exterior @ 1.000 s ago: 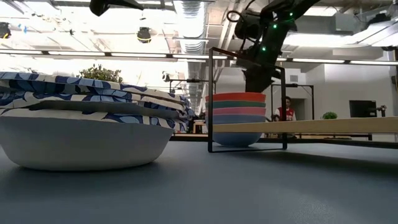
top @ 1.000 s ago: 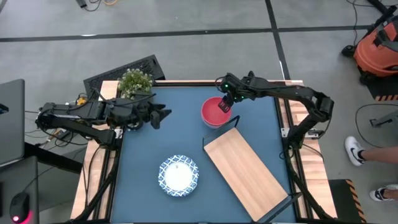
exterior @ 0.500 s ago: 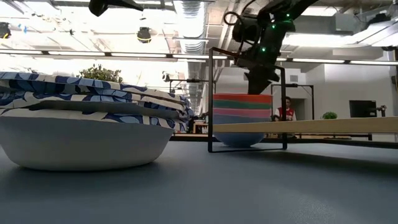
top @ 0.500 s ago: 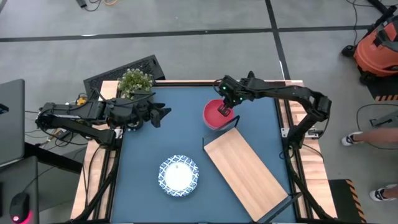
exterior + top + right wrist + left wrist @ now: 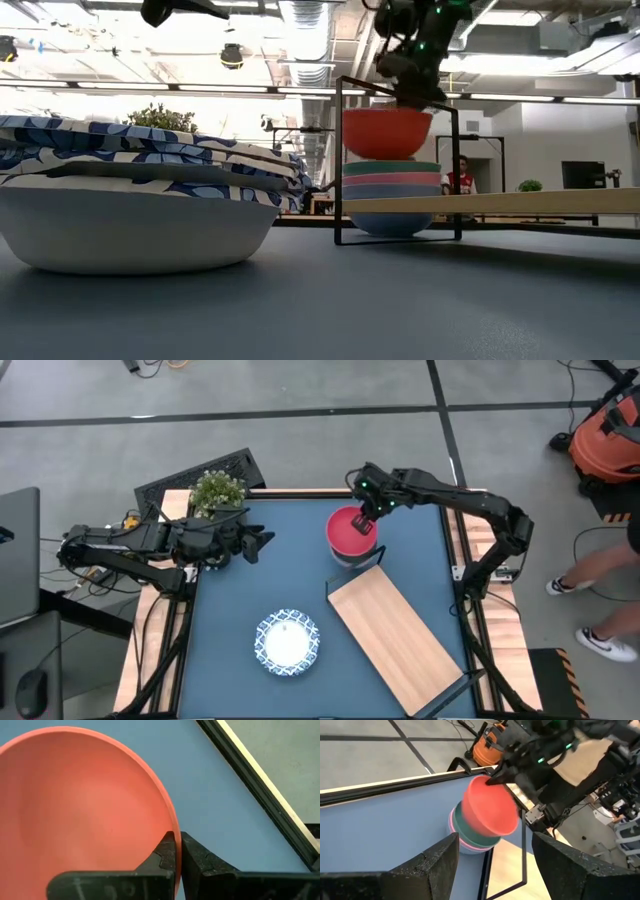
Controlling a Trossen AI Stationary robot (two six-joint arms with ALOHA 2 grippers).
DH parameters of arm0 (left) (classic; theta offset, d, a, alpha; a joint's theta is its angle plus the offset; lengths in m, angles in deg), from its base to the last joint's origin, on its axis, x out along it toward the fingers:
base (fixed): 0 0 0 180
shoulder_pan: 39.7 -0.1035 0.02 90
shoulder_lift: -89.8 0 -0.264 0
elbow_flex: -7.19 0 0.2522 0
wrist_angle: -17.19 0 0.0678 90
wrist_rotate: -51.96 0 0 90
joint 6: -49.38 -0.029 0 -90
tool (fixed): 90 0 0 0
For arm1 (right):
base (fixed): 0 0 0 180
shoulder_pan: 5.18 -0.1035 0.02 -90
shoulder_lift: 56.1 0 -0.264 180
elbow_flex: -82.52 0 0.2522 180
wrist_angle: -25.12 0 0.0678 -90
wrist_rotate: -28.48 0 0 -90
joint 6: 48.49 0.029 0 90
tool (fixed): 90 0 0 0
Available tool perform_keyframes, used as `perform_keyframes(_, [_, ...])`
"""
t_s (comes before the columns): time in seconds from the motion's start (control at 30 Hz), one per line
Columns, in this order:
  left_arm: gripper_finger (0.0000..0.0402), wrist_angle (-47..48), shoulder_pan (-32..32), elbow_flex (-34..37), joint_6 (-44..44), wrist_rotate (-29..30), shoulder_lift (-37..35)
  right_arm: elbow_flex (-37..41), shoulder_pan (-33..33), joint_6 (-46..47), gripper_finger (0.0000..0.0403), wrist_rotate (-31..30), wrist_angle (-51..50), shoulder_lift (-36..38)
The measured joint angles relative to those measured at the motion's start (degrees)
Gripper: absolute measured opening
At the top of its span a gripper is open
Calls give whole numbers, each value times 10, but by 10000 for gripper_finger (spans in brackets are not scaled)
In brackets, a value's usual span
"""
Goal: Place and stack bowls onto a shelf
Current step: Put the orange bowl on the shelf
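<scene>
One red bowl [image 5: 387, 132] up off the stack, pinched by its rim in the right hand [image 5: 176, 851], clenched on the edge with one finger inside the bowl and one outside. Below it, three nested bowls [image 5: 390, 190] on the blue tabletop [image 5: 260, 585], just beyond the wire-framed end of the shelf [image 5: 395, 635]. Shelf close beside the held bowl, long axis running diagonally away from the stack toward the near right corner of the tabletop. Right arm plainly nearer; left hand [image 5: 262, 543] well apart across the tabletop, fingers spread, holding nothing. Separate patterned bowl [image 5: 287, 643] near the front, untouched. Clear gap between red bowl and green one visible from tabletop height and the left wrist; from above, merely a red disc over the stack. Rim pinch legible only from the right wrist.
</scene>
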Motion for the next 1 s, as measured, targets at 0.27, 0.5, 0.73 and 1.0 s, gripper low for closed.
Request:
perform_keyframes(0.27, [235,6,0,0,0,-1,0,-140,-2,4,26,2,-93,57])
perform_keyframes(0.5, [235,7,0,0,-4,-15,0,-187,-36,87,26,1,-198,146])
perform_keyframes(0.73, [235,18,0,0,-4,-16,0,-186,-140,194,26,-2,-269,205])
perform_keyframes(1.0, [235,54,0,0,7,-28,0,-186,-318,303,26,-44,-320,222])
